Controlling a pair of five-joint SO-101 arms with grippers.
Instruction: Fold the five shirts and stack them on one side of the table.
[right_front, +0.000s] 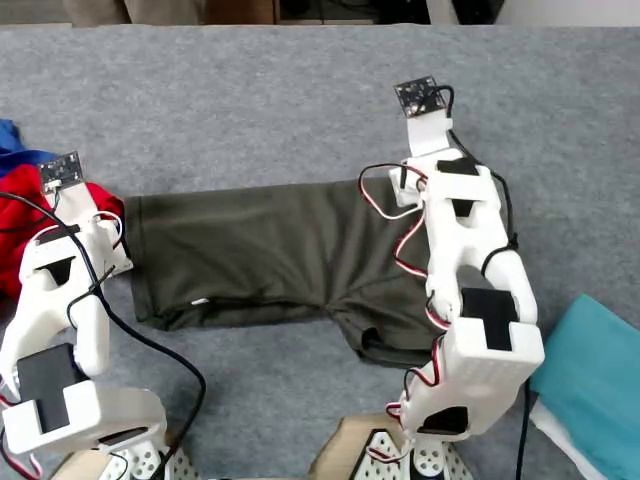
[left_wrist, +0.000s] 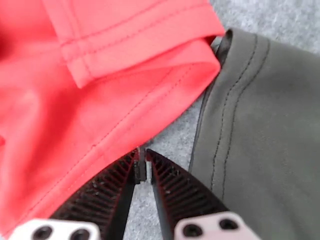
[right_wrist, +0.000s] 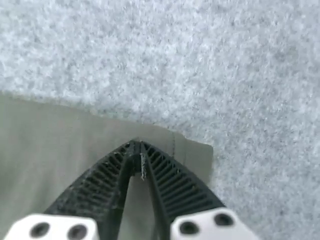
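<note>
The left gripper is closed tip to tip and holds nothing, above the table strip between the olive shirt and the red shirt. The right gripper, likewise closed with no cloth visibly caught, sits over the olive shirt's far corner. The olive shirt lies mid-table.

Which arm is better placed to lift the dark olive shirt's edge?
Right: the right gripper sits over a corner of the dark olive fabric shirt; the left gripper hangs over grey table between it and the red fabric shirt.
</note>
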